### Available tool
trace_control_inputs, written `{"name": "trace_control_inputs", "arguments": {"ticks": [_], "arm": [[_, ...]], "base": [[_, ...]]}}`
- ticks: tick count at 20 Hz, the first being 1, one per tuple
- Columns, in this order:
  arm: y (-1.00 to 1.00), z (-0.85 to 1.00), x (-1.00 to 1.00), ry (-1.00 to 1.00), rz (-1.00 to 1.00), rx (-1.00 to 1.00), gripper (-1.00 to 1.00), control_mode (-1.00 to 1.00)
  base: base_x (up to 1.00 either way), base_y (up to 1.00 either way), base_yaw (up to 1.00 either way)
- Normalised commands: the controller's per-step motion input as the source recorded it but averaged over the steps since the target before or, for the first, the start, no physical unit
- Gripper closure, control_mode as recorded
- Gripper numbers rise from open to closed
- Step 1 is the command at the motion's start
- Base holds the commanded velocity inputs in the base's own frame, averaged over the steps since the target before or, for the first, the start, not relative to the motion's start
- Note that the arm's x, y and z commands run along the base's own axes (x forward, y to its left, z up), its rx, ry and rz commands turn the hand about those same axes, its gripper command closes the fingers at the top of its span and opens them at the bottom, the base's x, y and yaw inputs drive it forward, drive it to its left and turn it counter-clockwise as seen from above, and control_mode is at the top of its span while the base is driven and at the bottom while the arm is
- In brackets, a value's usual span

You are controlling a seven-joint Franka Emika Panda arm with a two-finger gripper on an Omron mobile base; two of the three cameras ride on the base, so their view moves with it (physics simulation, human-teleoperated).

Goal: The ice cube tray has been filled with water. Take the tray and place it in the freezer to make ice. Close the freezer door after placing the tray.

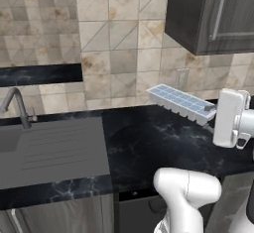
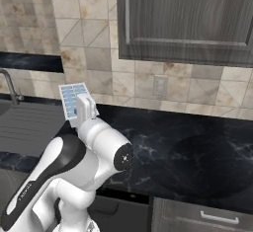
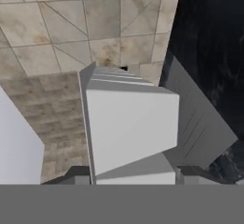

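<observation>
**Tray Held Clear of the Desk**

I read the claw (image 1: 212, 112) as clamped narrow on the ice cube tray (image 1: 181, 101), gripping it at one short end. In the left base view the tray extends away from the claw toward the tiled wall (image 1: 119, 43), raised above the dark marble desk (image 1: 149, 143) and touching nothing else. Its cell side faces up and slightly toward the camera, with the end far from the claw sitting a little higher. The water (image 1: 171, 98) shows as pale blue fill in the two rows of square cells.

In the right base view the tray (image 2: 73, 99) appears just above the white hand, tilted with its cell face toward the camera, over the desk (image 2: 197, 147) near the edge of the sink.

In the hand view the tray (image 3: 131, 123) rises between the two dark fingertips (image 3: 76, 174), presenting its white underside and stepped cell walls.

The grey sink (image 1: 49, 147) with its ribbed drainboard lies to the left, well apart from the tray, and the faucet (image 1: 17, 105) stands at its rear. A dark wood-grain cabinet (image 1: 213, 14) hangs on the wall above the claw.
</observation>
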Motion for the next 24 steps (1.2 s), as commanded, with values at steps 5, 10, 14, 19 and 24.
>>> {"name": "trace_control_inputs", "arguments": {"ticks": [5,10,14,19,24], "arm": [[0.00,0.00,0.00,0.00,0.00,0.00,1.00,1.00],[0.00,0.00,0.00,0.00,0.00,0.00,1.00,1.00],[0.00,0.00,0.00,0.00,0.00,0.00,1.00,1.00],[0.00,0.00,0.00,0.00,0.00,0.00,1.00,1.00],[0.00,0.00,0.00,0.00,0.00,0.00,1.00,1.00]], "base": [[-0.90,0.00,0.00],[-0.76,0.00,0.00],[-0.54,0.05,0.03],[-0.23,0.22,0.31],[-0.21,0.13,0.57]]}}
